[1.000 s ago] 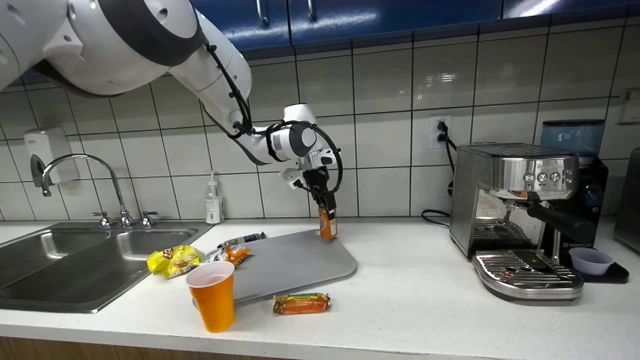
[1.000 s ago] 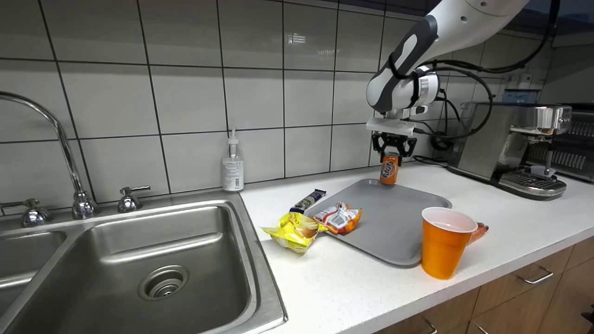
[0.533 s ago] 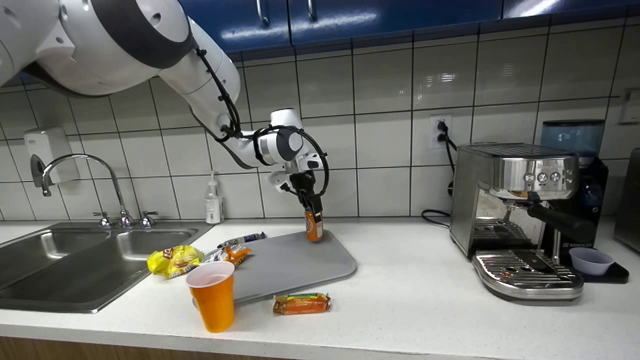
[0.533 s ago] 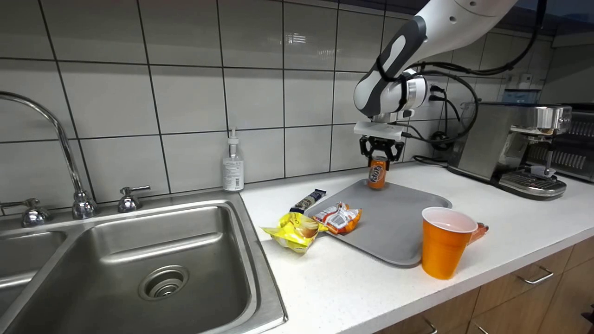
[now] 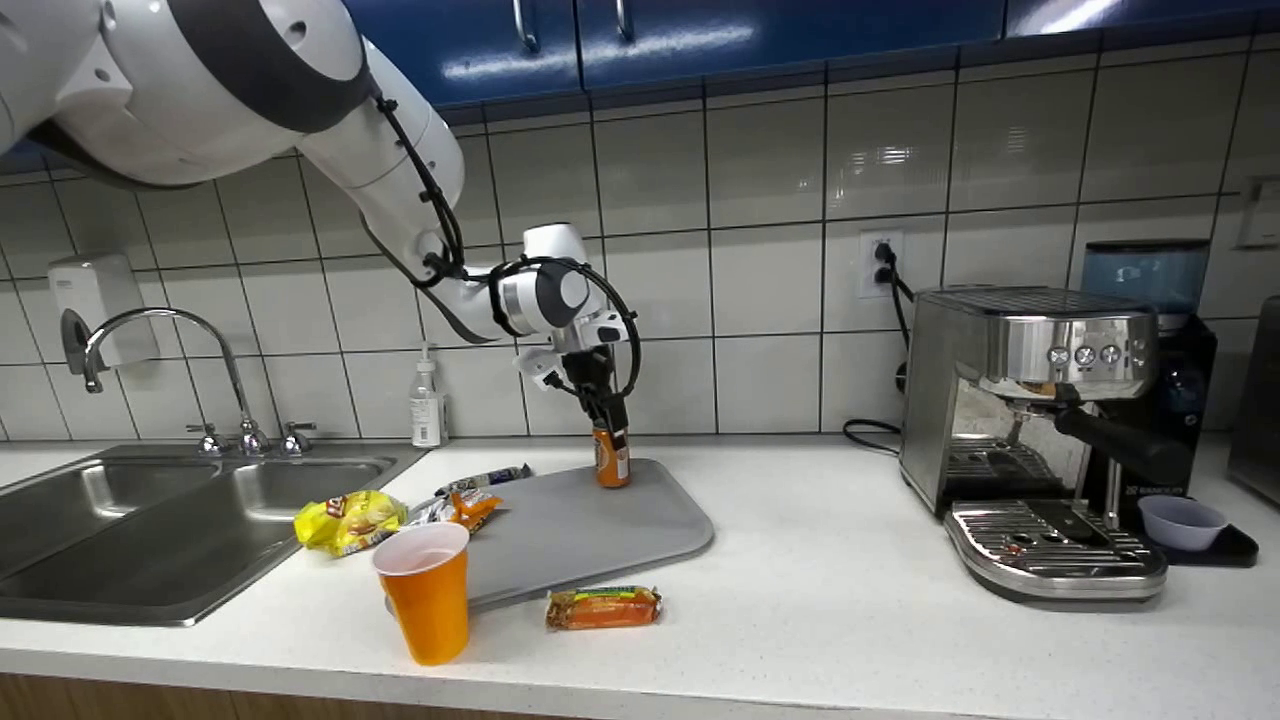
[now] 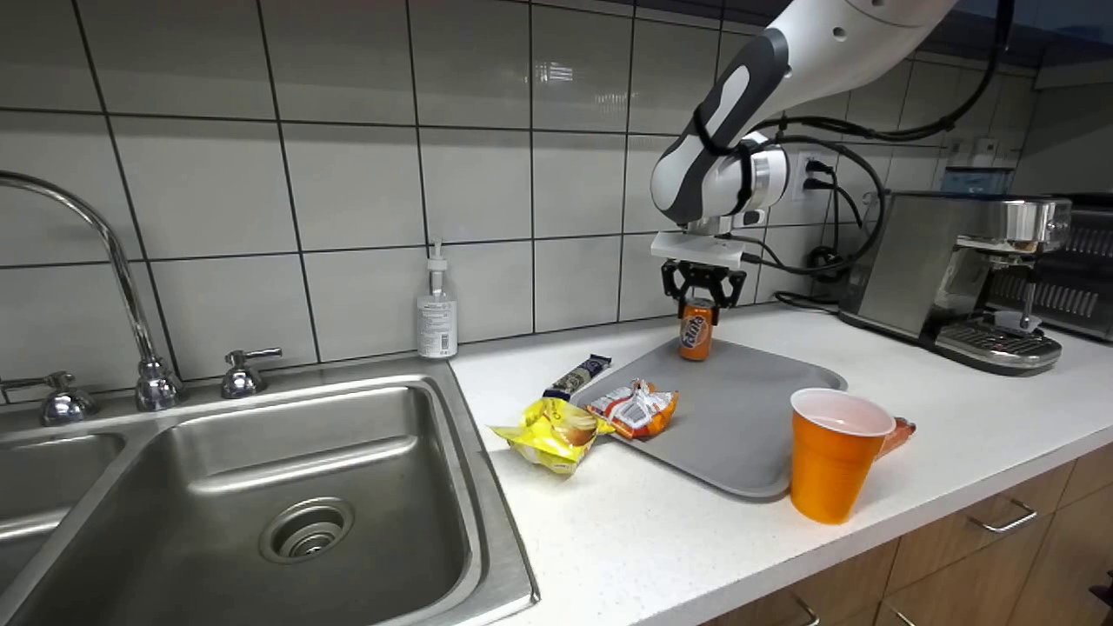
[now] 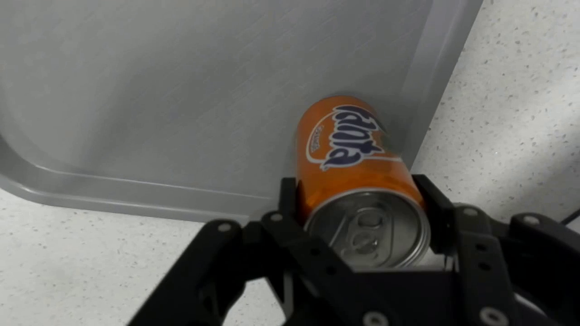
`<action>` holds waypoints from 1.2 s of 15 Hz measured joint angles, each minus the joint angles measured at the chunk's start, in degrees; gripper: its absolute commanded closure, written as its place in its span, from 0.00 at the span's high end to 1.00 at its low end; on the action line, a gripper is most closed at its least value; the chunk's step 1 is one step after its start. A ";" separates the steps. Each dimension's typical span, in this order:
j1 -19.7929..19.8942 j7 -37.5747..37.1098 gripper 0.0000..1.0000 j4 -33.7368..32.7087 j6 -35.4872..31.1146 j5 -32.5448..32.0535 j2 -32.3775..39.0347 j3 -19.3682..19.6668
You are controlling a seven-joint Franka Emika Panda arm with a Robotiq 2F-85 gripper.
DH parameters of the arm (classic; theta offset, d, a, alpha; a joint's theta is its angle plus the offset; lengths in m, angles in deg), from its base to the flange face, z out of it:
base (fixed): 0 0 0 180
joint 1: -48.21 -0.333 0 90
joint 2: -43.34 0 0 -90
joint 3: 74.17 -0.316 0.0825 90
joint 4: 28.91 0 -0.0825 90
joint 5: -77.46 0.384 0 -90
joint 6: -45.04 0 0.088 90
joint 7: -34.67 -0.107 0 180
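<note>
My gripper is shut on an orange Fanta can, one finger on either side of its upper part. The can is upright, its silver lid towards the wrist. In both exterior views the can stands at the back part of a grey tray, and the gripper points down from above it. In the wrist view the can's lower end is over the tray, close to its rim. Whether the base touches the tray I cannot tell.
By the tray's sink side lie a yellow wrapper, an orange-and-white packet and a dark bar. An orange cup and an orange-wrapped snack are in front. A sink, soap bottle and coffee machine flank these.
The arm has carried the can from the tray's back edge towards the sink and slightly forward, over the tray. The grip has stayed the same. Other objects have not moved.
</note>
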 measured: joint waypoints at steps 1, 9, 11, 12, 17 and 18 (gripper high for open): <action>-0.12 -0.01 0.90 0.33 -0.01 0.00 -0.26 -0.04; -0.58 -0.04 1.00 2.75 -0.35 -0.04 -3.39 -0.11; -0.61 -0.04 1.00 3.40 -0.45 -0.08 -4.10 -0.11; -0.65 -0.04 1.00 3.77 -0.51 -0.09 -4.46 -0.11; -1.28 -0.04 1.00 6.37 -0.83 -0.39 -6.36 -0.19; -1.53 -0.04 1.00 7.12 -1.08 -0.52 -6.83 -0.21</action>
